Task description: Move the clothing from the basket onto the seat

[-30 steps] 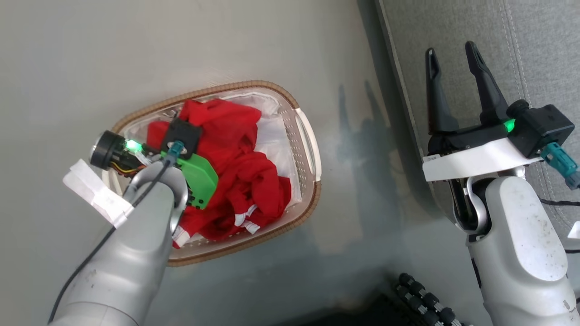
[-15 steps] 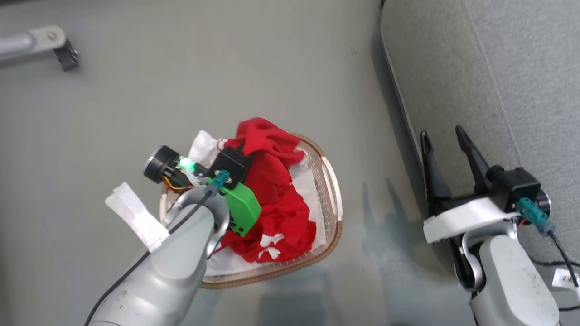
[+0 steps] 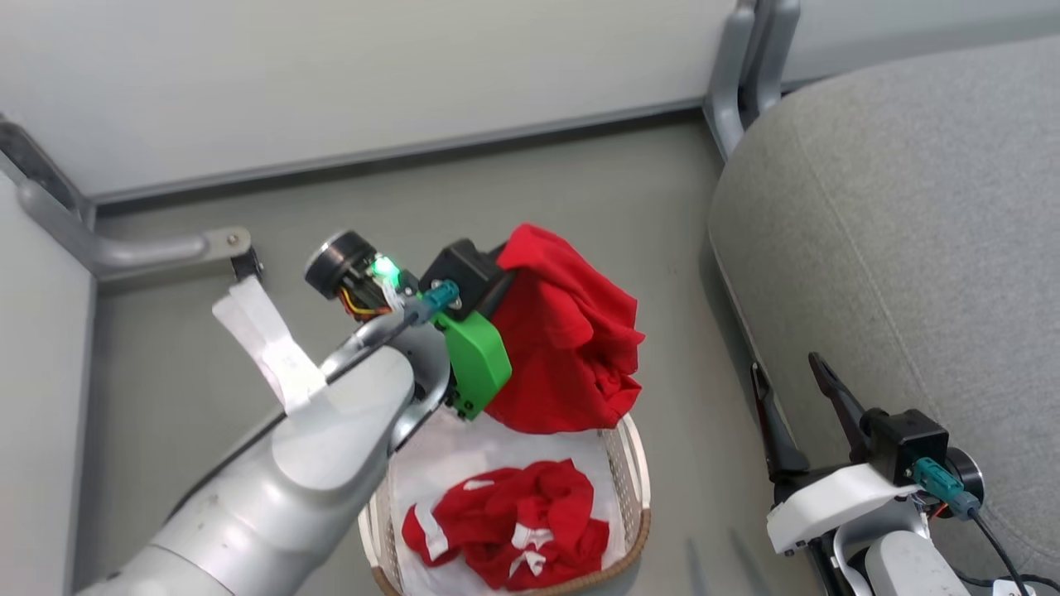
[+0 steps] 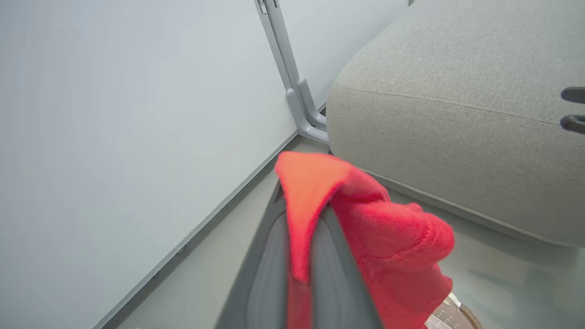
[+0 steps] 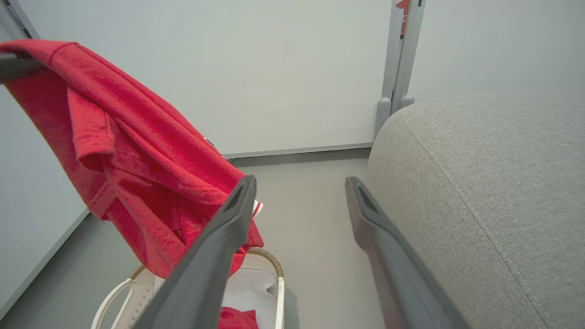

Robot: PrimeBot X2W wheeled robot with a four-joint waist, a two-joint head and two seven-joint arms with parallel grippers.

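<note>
Red cloth in left jaws: we are seeing the left gripper [image 4: 301,256] pressed together on a fold of the plain red shirt [image 3: 567,335], cloth pinched between the two fingers [image 4: 267,269] in the left wrist view.
Hang: shirt is dangling clear above the basket [image 3: 633,472], bulk drooping to the right of the gripper in the head view; lowest folds look just over the rim, contact we cannot tell.
Right jaws: right gripper [image 3: 795,389] is standing spread wide, holding nothing, hovering beside the seat edge.
Second shirt: striped red shirt [image 3: 509,526] is lying in the basket on the white liner [image 3: 464,455], not yet picked.
Seat: grey seat [image 3: 903,215] is sitting to the right of the basket, well apart from the hanging shirt, top surface bare where visible.
Step in hand: we are judging this as the carry, lift done, placement not yet done.
How to do well: we are advising raising until the hem is clearing the rim and the cushion's rounded edge, then swinging right over the cushion top, not its side wall.
Release: we are advising opening only once the bulk is resting well inside the seam [image 5: 480,219], else it is likely sliding off the corner.
Risk: pinch is on a thin fold, so fast swings may be shaking it loose; right arm is sitting in the path.
</note>
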